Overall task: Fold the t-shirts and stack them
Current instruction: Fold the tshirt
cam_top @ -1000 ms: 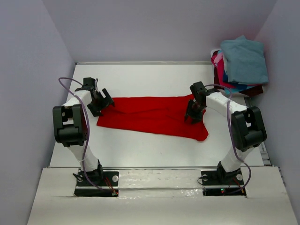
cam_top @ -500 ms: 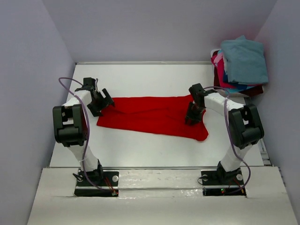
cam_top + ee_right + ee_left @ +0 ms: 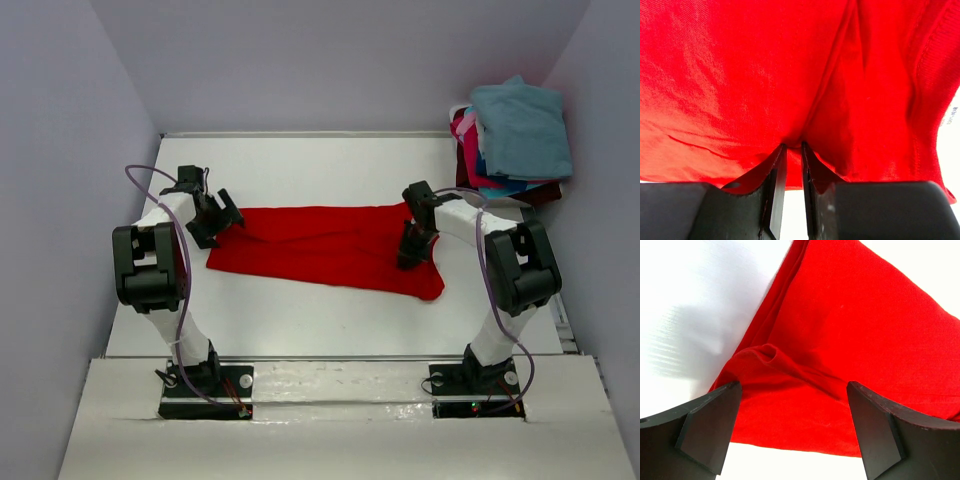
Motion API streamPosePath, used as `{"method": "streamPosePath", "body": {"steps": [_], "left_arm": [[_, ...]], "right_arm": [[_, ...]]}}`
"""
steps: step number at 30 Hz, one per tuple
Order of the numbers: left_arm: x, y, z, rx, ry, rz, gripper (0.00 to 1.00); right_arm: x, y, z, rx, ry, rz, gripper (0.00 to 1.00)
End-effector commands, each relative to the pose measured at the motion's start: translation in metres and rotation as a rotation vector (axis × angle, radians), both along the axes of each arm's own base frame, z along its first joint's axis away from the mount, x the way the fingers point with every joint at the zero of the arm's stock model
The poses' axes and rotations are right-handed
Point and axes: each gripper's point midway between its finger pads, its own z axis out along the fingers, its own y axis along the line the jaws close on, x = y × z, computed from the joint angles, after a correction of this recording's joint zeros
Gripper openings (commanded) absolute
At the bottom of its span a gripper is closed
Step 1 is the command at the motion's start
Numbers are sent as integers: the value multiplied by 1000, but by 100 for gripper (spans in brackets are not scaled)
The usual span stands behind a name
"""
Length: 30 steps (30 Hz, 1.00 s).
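The red shirt (image 3: 320, 245) is lying spread out and partly folded on the table (image 3: 300, 165), its long side running left to right between the two arms. The left gripper (image 3: 222, 216) is hanging over the red shirt's left end with its jaws wide apart and nothing between them. In the left wrist view its two dark fingers (image 3: 710, 430) are straddling a small raised crease (image 3: 771, 352) near the shirt's corner; whether the tips are touching the cloth I cannot tell.

The right gripper (image 3: 411, 252) is pressing down on the red shirt near its right end, a little in from the near right corner. In the right wrist view its jaws are standing almost together and a ridge of red cloth is being pinched up between their tips, so this claw is clenching on the red shirt. Wrinkles are fanning out from the pinch, and a stitched hem (image 3: 924, 95) is running along the shirt's right edge.

Beyond the red shirt's far right corner, well apart from it, a pile (image 3: 500, 160) of other shirts is sitting at the table's edge. A teal shirt (image 3: 520, 125) is lying on top, with pink, blue and dark maroon cloth showing beneath.
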Motion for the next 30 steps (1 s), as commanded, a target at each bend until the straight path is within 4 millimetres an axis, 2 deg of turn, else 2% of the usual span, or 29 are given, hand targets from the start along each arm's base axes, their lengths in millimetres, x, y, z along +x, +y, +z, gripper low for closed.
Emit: {"method": "streamPosePath", "body": {"steps": [1,9,17,19,20,25,26,30], "left_arm": [[-1,2,8,9,-16,-13,99],[-2,2,6,10,-15,-12,99],[-4,1,4,6,-10,-11,99],[-5,1,3,6,-7,-12,99],[-5,1,3,6,-9,-12,99],[-5,1,3,5,-9,-14,99],[-4,1,3,5,-9,-14,99],[-4,1,3,4,-9,-15,99]], "right_arm": [[13,1,7,-9,-47,-9,23],[18,1,21,-6,-73,-4,22],[27,5,26,6,-89,4,21],[28,5,24,0,-81,9,19],[31,7,26,4,-90,11,15],[32,7,27,5,-88,14,13],[32,7,27,4,-90,14,8],[32,7,27,6,-88,16,7]]}}
